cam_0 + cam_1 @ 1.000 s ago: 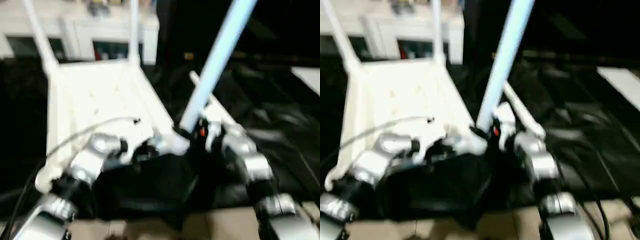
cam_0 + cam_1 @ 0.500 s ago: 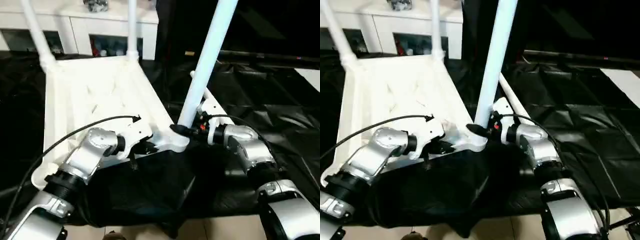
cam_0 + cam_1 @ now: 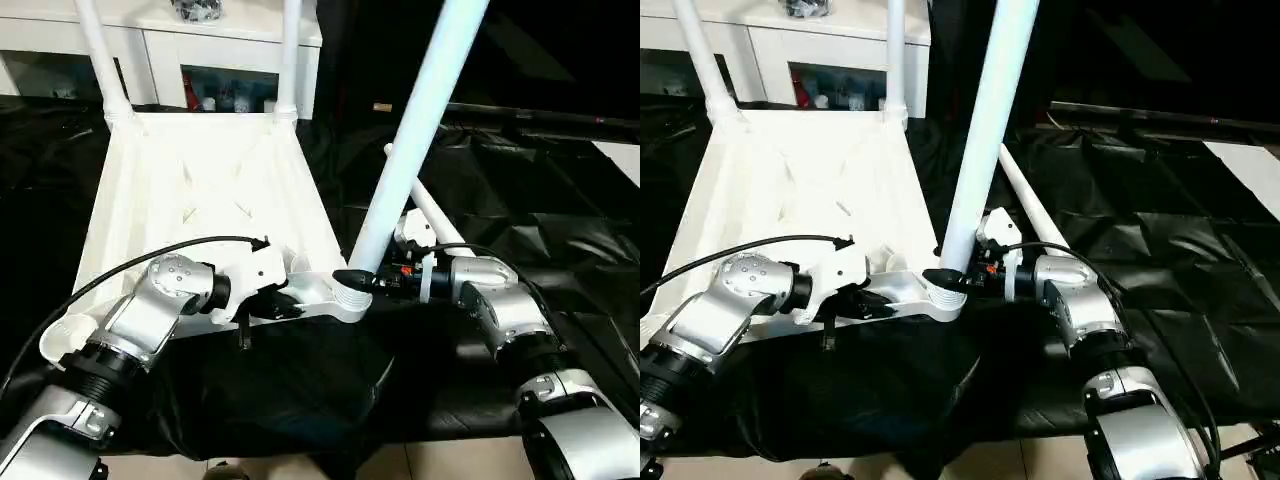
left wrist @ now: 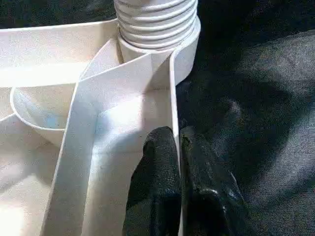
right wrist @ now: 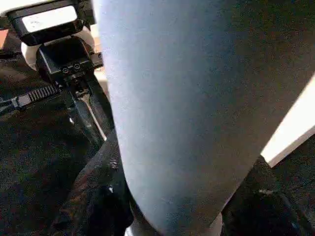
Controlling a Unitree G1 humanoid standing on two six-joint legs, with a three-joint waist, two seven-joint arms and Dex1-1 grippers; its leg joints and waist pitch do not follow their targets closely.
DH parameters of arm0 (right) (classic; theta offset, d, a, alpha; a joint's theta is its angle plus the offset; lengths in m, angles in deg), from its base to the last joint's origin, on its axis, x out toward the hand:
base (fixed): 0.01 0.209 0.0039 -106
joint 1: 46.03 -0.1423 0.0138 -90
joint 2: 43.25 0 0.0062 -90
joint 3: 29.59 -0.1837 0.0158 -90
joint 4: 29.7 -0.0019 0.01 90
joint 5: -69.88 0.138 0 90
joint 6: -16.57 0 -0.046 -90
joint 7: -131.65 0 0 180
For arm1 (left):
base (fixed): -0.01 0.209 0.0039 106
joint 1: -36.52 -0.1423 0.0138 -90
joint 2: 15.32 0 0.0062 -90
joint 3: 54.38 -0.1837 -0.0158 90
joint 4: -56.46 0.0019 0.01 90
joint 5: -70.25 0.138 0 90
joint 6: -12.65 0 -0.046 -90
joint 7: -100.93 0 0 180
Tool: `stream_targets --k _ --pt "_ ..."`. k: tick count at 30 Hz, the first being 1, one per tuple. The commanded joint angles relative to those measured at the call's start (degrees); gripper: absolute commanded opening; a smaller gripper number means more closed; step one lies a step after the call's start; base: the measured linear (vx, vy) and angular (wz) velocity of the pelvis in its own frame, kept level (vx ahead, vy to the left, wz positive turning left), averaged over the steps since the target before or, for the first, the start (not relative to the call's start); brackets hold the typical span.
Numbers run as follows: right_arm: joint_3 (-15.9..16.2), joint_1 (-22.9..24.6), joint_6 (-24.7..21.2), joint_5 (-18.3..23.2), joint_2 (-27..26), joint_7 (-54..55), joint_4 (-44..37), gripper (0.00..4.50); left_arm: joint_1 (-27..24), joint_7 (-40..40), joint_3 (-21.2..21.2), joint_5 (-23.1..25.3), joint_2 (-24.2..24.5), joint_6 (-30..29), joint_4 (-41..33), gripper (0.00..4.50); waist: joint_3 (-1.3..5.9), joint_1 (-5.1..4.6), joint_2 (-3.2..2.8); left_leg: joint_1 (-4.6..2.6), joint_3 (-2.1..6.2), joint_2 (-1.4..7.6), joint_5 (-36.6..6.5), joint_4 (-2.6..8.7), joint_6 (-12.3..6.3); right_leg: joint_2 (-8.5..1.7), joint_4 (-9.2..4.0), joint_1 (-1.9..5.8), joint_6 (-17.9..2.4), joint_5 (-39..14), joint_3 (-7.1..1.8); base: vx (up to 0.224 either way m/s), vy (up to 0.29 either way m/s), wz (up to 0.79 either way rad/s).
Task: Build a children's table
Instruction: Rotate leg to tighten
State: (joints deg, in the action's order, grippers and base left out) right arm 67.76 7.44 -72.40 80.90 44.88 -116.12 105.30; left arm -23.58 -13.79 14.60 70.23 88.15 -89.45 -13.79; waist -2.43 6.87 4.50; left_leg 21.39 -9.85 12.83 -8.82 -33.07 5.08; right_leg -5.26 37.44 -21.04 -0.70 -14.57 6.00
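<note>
Table leg (image 3: 420, 120) clasped by right end effector (image 3: 362, 282), forearm level

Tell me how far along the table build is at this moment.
Done: two legs stand in the far corners of the upturned table top.
In hand: the right gripper grips a third leg at its base in the near corner socket; the left gripper pinches the top's edge wall, steadying it.
Left: the fourth leg lies on the black sheet; the other near corner is empty.

Home room; glass-door cabinet (image 3: 215, 50)
</note>
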Motion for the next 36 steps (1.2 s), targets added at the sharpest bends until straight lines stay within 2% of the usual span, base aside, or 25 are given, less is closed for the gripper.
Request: stream_targets --k 1,4,6,8,10,12,13,14,16,18,19,20,24,30,34,35,36 --pt "2.6 3.2 -1.8 -2.7 0.0 -0.2 3.8 1.9 1.8 -0.1 1.1 -1.1 -1.3 2.1 -3.5 0.0 3.19 -0.2 -0.85 -0.98 -0.06 1.18 -11.2 3.78 0.28 -3.37 -4.54 2.06 -12.0 0.0 -3.49 0.0 0.0 0.0" --pt "0.7 2.5 -2.0 -3.4 -1.4 6.9 6.3 1.9 2.5 -3.2 1.9 -0.6 -2.8 0.2 -2.3 0.0 2.95 -0.23 -0.61 -0.97 -0.06 1.18 -12.1 3.97 0.73 -3.44 -4.83 1.95 -11.5 -2.5 -3.55 0.0 0.0 0.0" --pt "-0.9 1.2 -2.1 -4.1 -2.6 14.7 8.7 1.9 3.0 -5.1 2.3 -0.6 -4.1 -1.6 -2.3 0.0 2.63 -0.57 -0.68 -1.05 0.13 1.26 -15.5 4.46 2.26 -3.63 -5.4 1.73 -10.2 -9.9 -3.63 0.0 0.0 0.0" --pt "-2.4 0.1 -2.7 -4.3 -4.0 21.7 10.9 1.9 3.6 -7.7 2.6 -0.2 -5.6 -3.8 -2.3 0.0 2.58 -0.89 -0.71 -1.28 0.28 1.31 -17.8 4.55 3.24 -3.76 -5.85 1.42 -9.2 -14.5 -3.71 0.0 0.0 0.0" --pt "-4.5 -1.4 -4.3 -2.9 -5.9 27.2 13.2 1.9 4.5 -11.2 2.6 0.7 -7.9 -6.8 -2.8 0.0 2.56 -1.4 -0.69 -1.3 0.46 1.31 -19.2 4.7 3.95 -3.67 -6.0 1.23 -9.0 -16.2 -3.67 0.0 0.0 0.0" --pt "-5.6 -2.8 -5.3 -2.4 -7.6 31.8 15.2 1.9 5.3 -15.1 2.6 1.7 -10.4 -10.6 -3.5 0.0 2.67 -1.87 -0.99 -1.28 0.5 1.33 -19.4 4.67 4.19 -3.69 -6.05 1.17 -9.2 -15.5 -3.72 0.0 0.0 0.0" --pt "-5.8 -3.3 -5.4 -2.4 -8.1 33.3 16.0 1.9 5.5 -16.5 2.6 2.0 -11.3 -12.0 -3.8 0.0 2.63 -2.01 -0.85 -1.18 0.46 1.28 -19.4 4.64 4.05 -3.66 -6.16 1.11 -9.2 -15.3 -3.73 0.0 0.0 0.0" --pt "-5.6 -4.2 -5.4 -3.0 -8.9 35.5 17.2 1.9 6.0 -20.1 2.9 3.0 -13.5 -15.1 -3.9 0.0 2.62 -1.92 -1.03 -1.25 0.44 1.17 -19.6 4.58 3.88 -3.66 -6.29 1.09 -9.1 -15.6 -3.72 0.0 0.0 0.0" --pt "-5.4 -5.2 -5.3 -3.6 -10.0 38.2 18.7 1.9 6.5 -24.2 3.4 4.0 -16.4 -18.8 -3.8 0.0 2.68 -1.97 -0.95 -1.45 0.28 1.24 -19.3 4.45 3.92 -3.57 -6.22 0.85 -9.3 -14.3 -3.85 0.0 0.0 0.0" --pt "-6.3 -6.7 -6.2 -3.4 -11.8 42.1 20.7 1.9 6.7 -29.1 3.7 4.7 -20.6 -21.8 -3.4 0.0 2.84 -2.04 -0.57 -1.03 0.21 1.13 -17.1 4.34 3.41 -3.48 -5.97 1.23 -9.3 -11.5 -3.82 0.0 0.0 0.0" --pt "-6.9 -7.4 -6.9 -3.1 -12.8 43.6 21.7 1.9 6.7 -30.9 3.5 5.0 -22.4 -22.5 -2.8 0.0 2.87 -1.93 -0.6 -1.03 0.2 1.09 -16.6 4.3 3.21 -3.41 -6.0 1.23 -9.1 -10.8 -3.79 0.0 0.0 0.0" --pt "-7.0 -7.6 -7.0 -3.0 -13.0 43.9 21.9 1.89 6.7 -31.2 3.4 5.1 -22.8 -22.7 -2.8 0.0 3.0 -1.99 -0.33 -0.86 0.13 1.0 -15.4 4.15 2.73 -3.33 -5.79 1.37 -9.0 -9.1 -3.78 0.0 0.0 0.0" --pt "-7.1 -8.2 -7.5 -3.5 -14.1 44.7 23.1 1.89 6.8 -32.2 2.7 6.4 -23.1 -22.8 -2.0 0.0 2.93 -1.83 -0.26 -0.79 0.02 0.81 -14.9 4.12 1.61 -3.2 -5.97 1.3 -8.5 -8.2 -3.76 0.0 0.0 0.0" --pt "-7.0 -9.0 -7.1 -4.2 -15.2 43.5 24.3 1.89 6.5 -32.2 3.1 6.6 -22.2 -24.9 -3.6 0.0 2.73 -2.13 -0.33 -0.9 0.16 0.93 -17.8 4.36 2.07 -3.22 -6.4 0.94 -7.6 -12.3 -3.72 0.0 0.0 0.0" --pt "-7.1 -9.3 -6.6 -5.1 -15.4 44.2 24.6 1.89 6.3 -32.3 3.2 6.3 -22.2 -24.8 -4.0 0.0 2.64 -2.28 -0.37 -0.87 0.2 0.94 -18.5 4.43 2.22 -3.25 -6.54 0.84 -7.5 -13.3 -3.76 0.0 0.0 0.0" --pt "-7.3 -9.4 -6.6 -4.9 -15.4 44.1 24.7 1.89 6.3 -32.3 3.2 6.3 -22.1 -24.7 -4.1 0.0 2.63 -2.31 -0.54 -0.94 0.24 0.98 -18.9 4.46 2.32 -3.22 -6.57 0.75 -7.6 -13.3 -3.78 0.0 0.0 0.0" --pt "-7.7 -9.6 -6.8 -4.6 -15.4 43.7 24.7 2.45 6.3 -32.2 3.2 6.2 -22.0 -24.6 -4.1 0.0 2.64 -2.31 -0.48 -1.0 0.21 0.97 -19.2 4.46 2.32 -3.22 -6.58 0.71 -7.6 -13.2 -3.79 0.0 0.0 0.0"
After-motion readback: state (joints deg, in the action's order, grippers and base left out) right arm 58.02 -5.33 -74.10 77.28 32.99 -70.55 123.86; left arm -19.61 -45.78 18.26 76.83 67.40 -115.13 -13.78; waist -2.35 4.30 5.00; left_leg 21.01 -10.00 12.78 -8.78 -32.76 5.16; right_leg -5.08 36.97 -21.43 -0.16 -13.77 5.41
